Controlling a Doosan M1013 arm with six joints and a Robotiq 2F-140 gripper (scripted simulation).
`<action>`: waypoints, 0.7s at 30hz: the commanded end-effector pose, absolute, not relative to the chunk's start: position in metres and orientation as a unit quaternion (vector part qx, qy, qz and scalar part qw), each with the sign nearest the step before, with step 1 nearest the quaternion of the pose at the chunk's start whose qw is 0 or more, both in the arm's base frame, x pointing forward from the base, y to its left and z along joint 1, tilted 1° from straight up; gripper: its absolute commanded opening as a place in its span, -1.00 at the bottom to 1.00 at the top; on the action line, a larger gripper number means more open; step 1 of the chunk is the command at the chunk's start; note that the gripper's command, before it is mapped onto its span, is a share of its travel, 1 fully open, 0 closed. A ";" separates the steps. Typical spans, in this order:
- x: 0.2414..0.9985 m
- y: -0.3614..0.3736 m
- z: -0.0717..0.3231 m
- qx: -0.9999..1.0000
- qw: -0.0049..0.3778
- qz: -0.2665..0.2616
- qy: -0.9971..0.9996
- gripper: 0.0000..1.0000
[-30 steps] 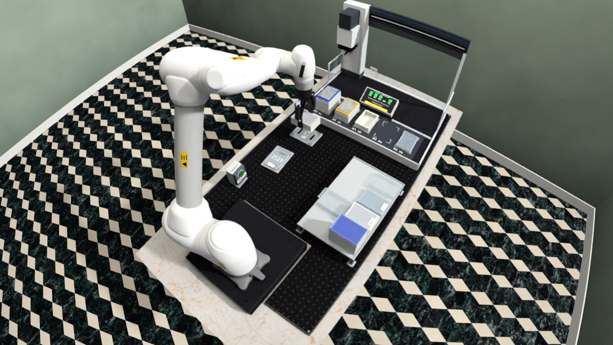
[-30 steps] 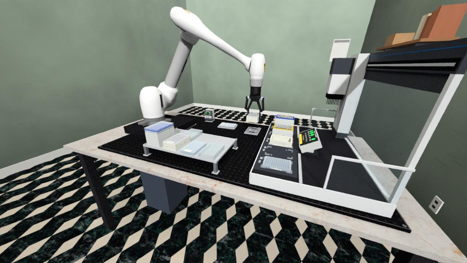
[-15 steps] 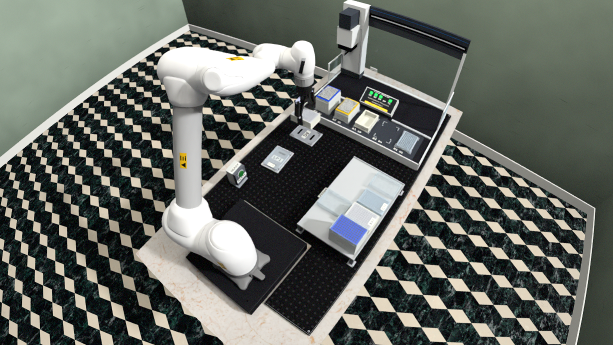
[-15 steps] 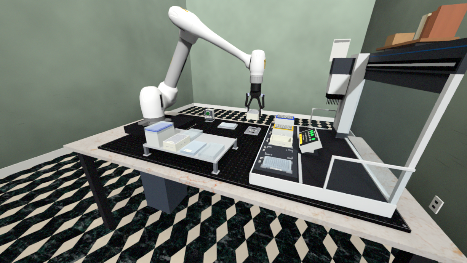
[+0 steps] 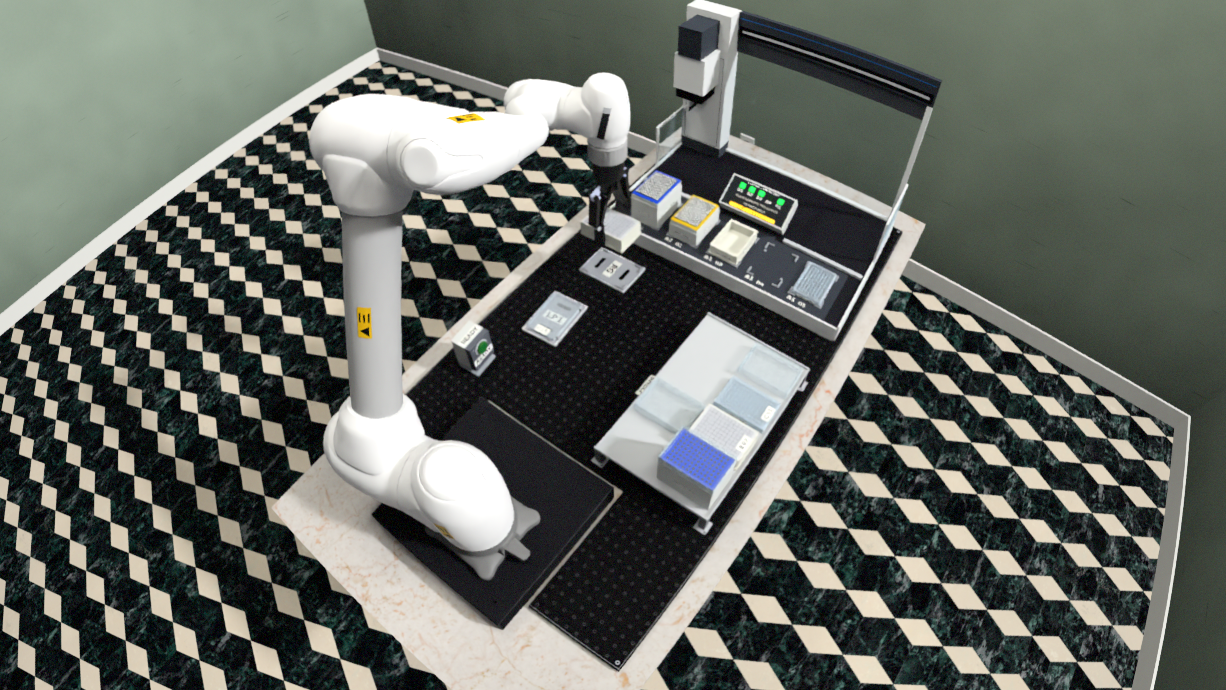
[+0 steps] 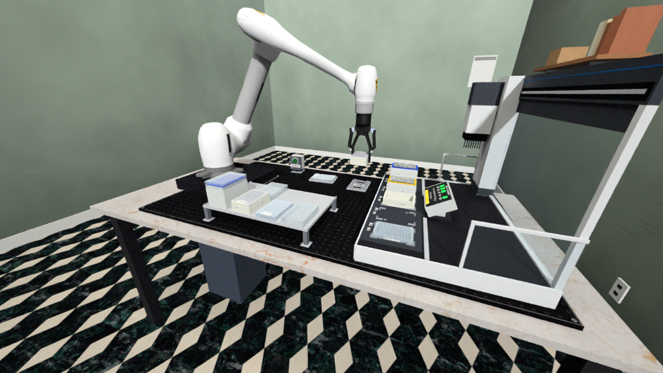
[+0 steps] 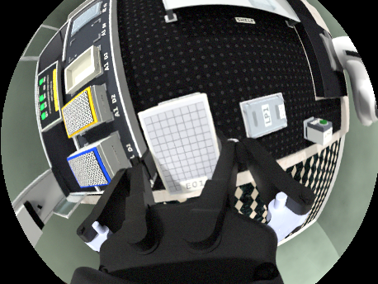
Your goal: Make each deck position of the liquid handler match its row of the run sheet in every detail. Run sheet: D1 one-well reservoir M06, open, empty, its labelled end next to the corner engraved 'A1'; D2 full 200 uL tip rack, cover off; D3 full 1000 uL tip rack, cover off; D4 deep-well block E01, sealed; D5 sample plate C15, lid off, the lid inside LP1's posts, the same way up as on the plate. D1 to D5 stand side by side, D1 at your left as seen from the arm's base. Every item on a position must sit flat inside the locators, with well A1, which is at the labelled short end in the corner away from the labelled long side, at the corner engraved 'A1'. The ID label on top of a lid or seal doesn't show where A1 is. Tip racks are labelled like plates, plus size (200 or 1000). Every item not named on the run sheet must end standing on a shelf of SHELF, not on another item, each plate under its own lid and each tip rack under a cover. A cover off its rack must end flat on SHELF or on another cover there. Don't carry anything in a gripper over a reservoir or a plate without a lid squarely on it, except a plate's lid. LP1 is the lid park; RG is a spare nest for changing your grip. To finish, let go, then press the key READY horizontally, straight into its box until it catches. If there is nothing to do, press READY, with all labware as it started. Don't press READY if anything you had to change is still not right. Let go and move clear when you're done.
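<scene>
My gripper (image 5: 604,224) is shut on a white deep-well block (image 5: 619,229) with a gridded seal on top. It holds the block level in the air above the grey RG nest (image 5: 615,273), just outside the deck's near-left end. The wrist view shows the block (image 7: 178,140) between the fingers, its labelled short end towards the gripper. On the deck stand, in a row, a blue tip rack (image 5: 656,195), a yellow tip rack (image 5: 694,218), an open white reservoir (image 5: 730,241), a bare position (image 5: 776,263) and a clear plate (image 5: 813,282).
A clear lid lies on LP1 (image 5: 555,318). The READY key box (image 5: 476,348) stands near the arm's column. SHELF (image 5: 703,402) holds a blue-covered rack (image 5: 696,458), a white plate and clear covers. The handler's gantry and head (image 5: 699,62) rise behind the deck.
</scene>
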State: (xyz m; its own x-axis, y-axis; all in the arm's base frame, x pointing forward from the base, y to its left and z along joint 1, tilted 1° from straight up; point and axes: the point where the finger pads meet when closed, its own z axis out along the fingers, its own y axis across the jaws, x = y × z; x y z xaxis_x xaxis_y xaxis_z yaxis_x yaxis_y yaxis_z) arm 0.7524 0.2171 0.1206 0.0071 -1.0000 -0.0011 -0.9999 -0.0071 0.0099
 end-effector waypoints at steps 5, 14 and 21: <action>0.753 0.217 0.132 0.710 0.002 -0.004 -0.705 -0.80; 0.753 0.217 0.145 0.710 0.002 -0.004 -0.705 -0.80; 0.753 0.217 0.157 0.710 0.002 -0.004 -0.705 -0.80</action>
State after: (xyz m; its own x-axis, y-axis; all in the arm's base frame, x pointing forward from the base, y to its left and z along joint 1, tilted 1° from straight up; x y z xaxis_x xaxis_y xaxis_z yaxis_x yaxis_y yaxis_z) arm 0.7528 0.2171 0.1522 0.0071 -1.0000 -0.0011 -0.9999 -0.0071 0.0099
